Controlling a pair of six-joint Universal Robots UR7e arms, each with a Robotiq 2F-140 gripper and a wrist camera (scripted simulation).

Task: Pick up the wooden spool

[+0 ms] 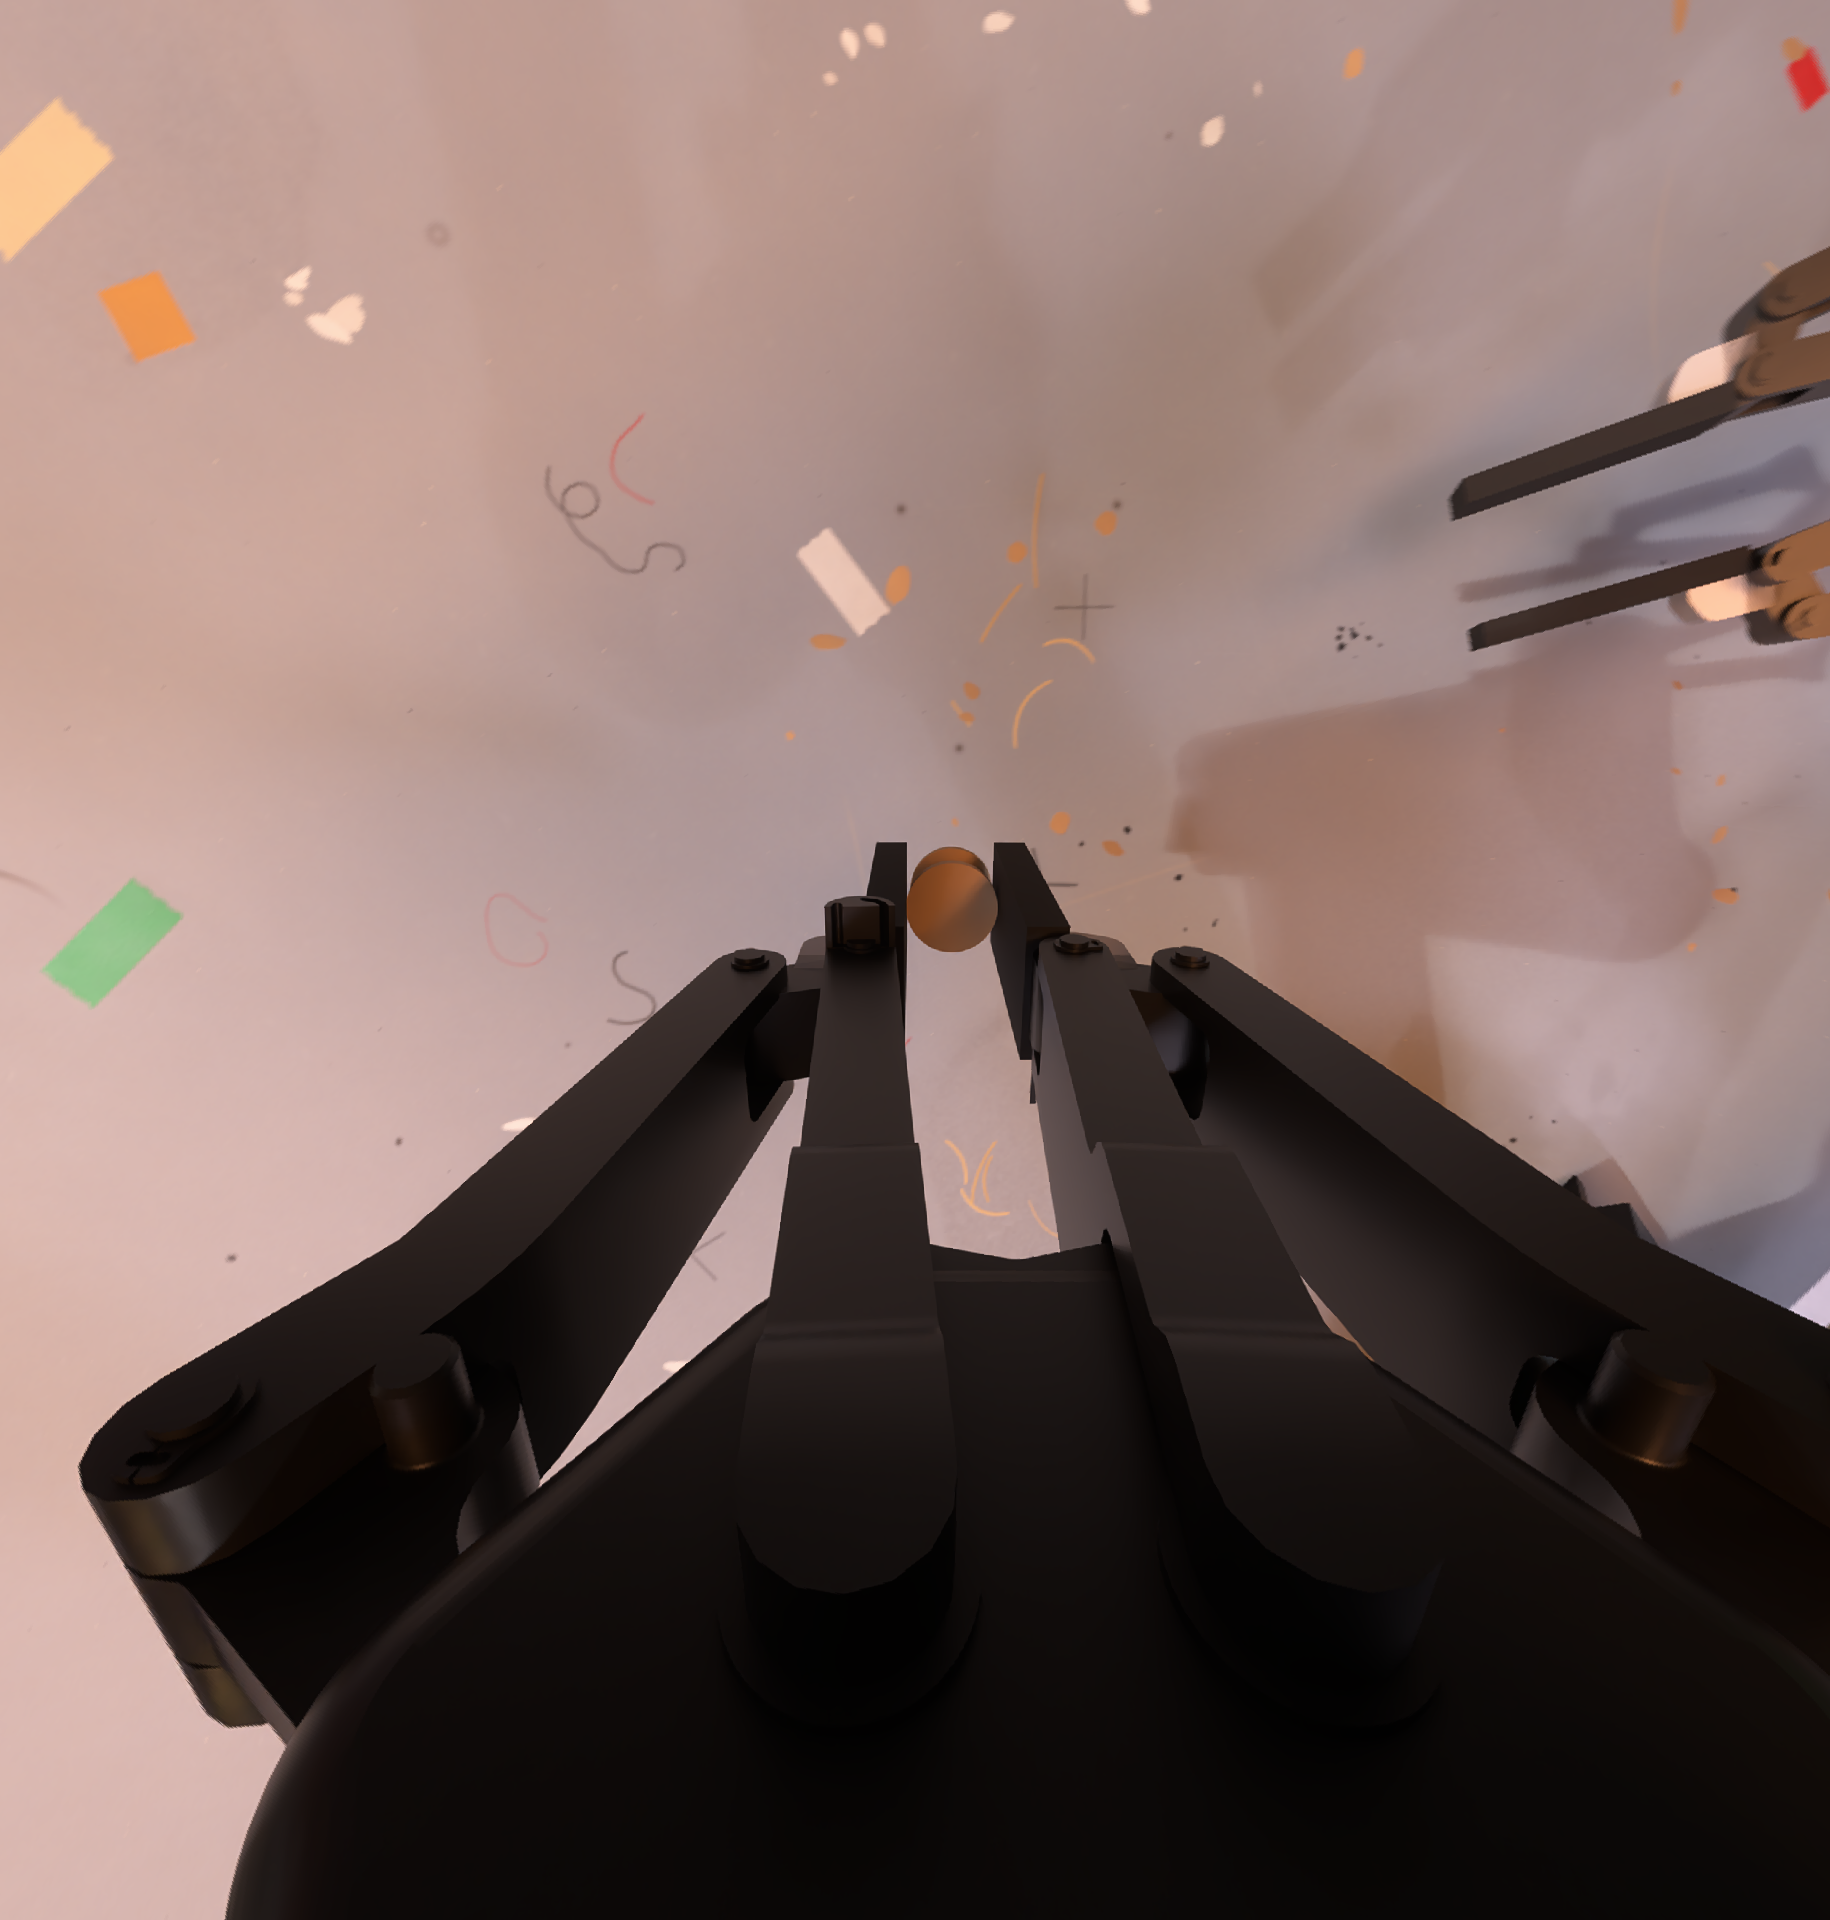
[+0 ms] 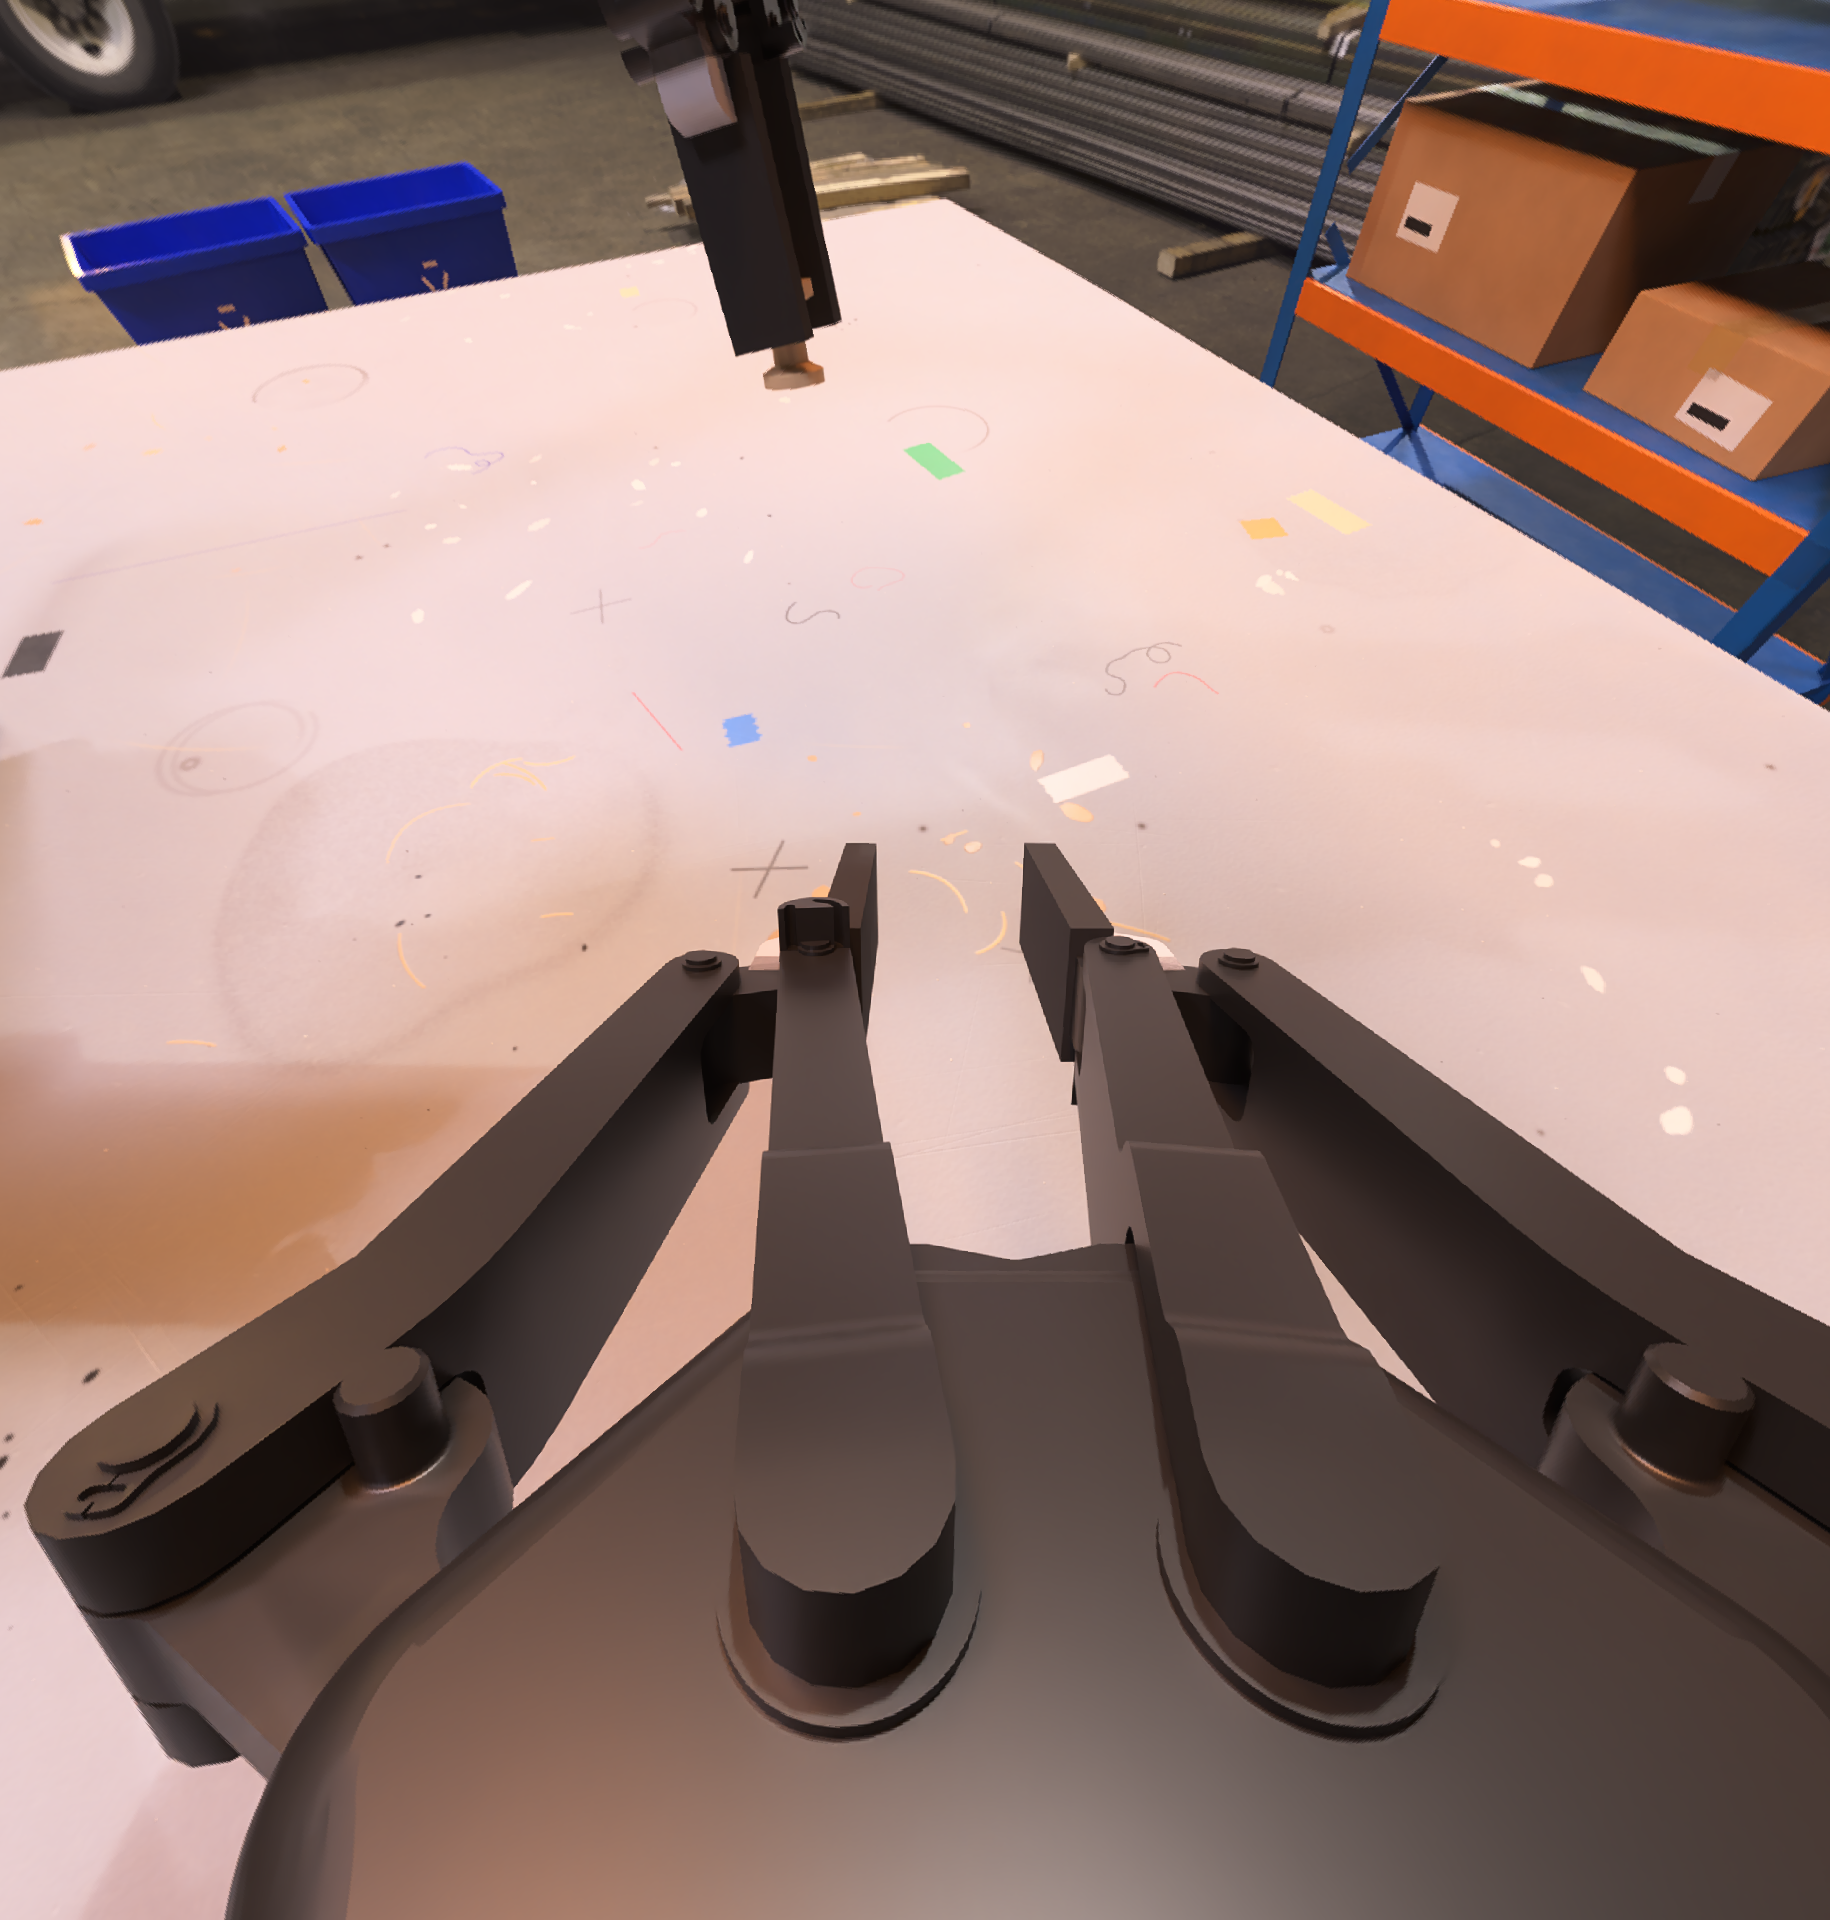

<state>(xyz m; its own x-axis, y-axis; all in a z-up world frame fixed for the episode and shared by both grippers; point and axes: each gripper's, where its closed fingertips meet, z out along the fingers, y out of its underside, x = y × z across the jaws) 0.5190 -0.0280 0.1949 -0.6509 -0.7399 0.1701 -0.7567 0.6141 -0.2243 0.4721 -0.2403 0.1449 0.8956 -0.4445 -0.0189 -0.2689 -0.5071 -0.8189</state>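
Left gripper [image 1: 950, 883] closed on the wooden spool [image 1: 950, 902], which sits between its fingertips above the pale, paint-flecked table [image 1: 371, 675]; seen from the right wrist, the spool's lower end protrudes just below the fingers. Right gripper [image 2: 947, 883] open and holding nothing, well apart from the spool

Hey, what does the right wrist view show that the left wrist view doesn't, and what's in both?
Only the right wrist view shows the surroundings: two blue bins, an orange-and-blue shelf rack with cardboard boxes, and a blue tape scrap.

Only the left wrist view shows the wooden spool close up, end-on between the left gripper fingers, plus a red scrap.

Both show the table, the green tape scrap, the spool, and both grippers; the right gripper is open and empty.
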